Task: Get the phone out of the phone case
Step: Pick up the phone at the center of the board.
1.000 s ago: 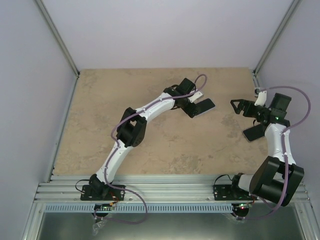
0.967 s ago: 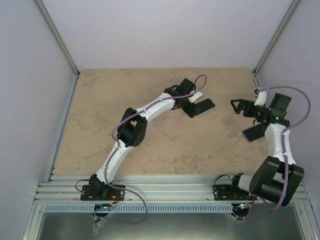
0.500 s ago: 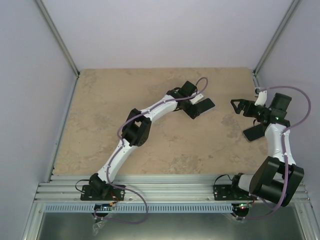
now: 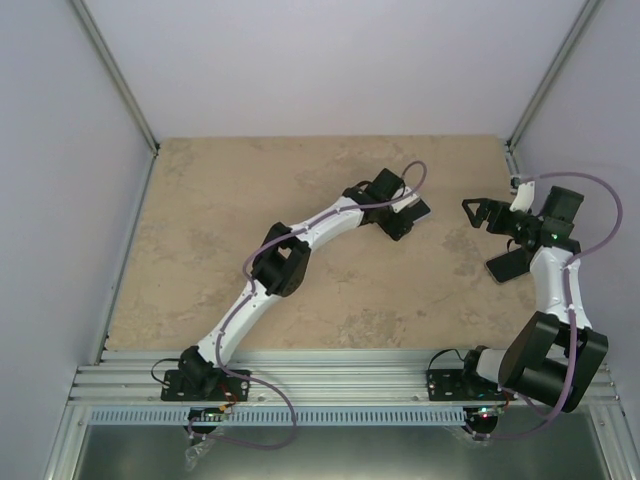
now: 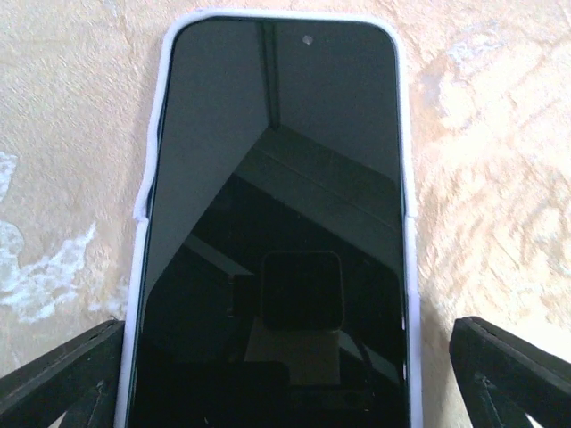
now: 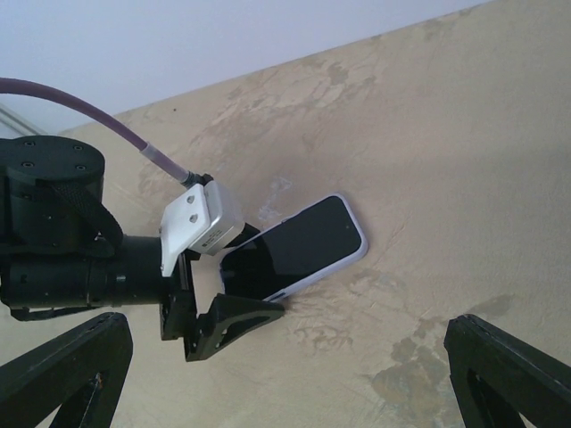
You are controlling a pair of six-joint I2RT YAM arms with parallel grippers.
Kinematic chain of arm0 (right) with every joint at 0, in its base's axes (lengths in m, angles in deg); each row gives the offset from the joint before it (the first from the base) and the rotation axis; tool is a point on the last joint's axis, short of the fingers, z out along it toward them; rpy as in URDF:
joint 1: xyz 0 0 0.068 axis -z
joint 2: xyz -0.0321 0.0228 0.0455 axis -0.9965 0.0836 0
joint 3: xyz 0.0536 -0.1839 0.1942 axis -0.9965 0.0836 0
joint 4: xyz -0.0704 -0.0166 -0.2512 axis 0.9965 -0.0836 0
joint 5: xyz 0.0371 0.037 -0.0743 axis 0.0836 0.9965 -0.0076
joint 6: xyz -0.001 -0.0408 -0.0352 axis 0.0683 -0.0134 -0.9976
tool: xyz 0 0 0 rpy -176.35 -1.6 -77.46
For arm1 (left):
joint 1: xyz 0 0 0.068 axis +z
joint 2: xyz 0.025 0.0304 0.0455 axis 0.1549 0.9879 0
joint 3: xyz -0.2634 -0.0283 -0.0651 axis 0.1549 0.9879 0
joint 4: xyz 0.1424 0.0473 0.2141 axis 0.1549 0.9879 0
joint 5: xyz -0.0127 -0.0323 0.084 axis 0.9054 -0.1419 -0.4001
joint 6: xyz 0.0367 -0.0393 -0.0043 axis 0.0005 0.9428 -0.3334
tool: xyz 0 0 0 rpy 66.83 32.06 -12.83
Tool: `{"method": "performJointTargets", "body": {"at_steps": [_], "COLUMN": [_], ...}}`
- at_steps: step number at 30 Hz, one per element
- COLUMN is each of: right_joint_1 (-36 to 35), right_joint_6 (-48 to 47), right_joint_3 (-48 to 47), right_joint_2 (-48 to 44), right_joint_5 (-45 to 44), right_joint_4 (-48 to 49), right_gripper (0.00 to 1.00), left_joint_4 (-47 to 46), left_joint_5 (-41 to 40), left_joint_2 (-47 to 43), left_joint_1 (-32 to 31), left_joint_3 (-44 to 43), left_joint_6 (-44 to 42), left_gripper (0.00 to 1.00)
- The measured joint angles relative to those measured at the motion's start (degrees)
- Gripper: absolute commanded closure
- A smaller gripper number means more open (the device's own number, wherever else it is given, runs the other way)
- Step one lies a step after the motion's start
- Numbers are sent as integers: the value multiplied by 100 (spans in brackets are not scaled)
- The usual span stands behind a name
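Advanced since the earlier frame, the left gripper [image 4: 399, 222] flanks the near end of the black glass-fronted phone [image 5: 277, 205] with its jaws spread wide, clasping nothing; phone lies screen-up in its pale lilac soft case [image 5: 147, 178] on the beige mottled tabletop [image 4: 200, 220]; right gripper [image 4: 481, 241] is well apart, fully spread and empty.
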Motion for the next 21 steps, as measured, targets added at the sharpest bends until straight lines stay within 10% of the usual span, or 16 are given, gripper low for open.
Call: {"method": "performJointTargets", "body": {"at_steps": [10, 21], "right_joint_1": [2, -26], "right_joint_6": [33, 824], "right_joint_3": [-20, -68], "right_joint_2": [81, 431], "right_joint_5": [-2, 94], "right_joint_4": [-7, 201], "right_gripper": [2, 2], "left_joint_4": [-98, -575], "left_joint_5": [-516, -570], "left_joint_2": [37, -1510], "left_joint_1": [-107, -116], "left_joint_3": [-7, 2520], "left_joint_6": [92, 343], "left_gripper": [34, 53]}}
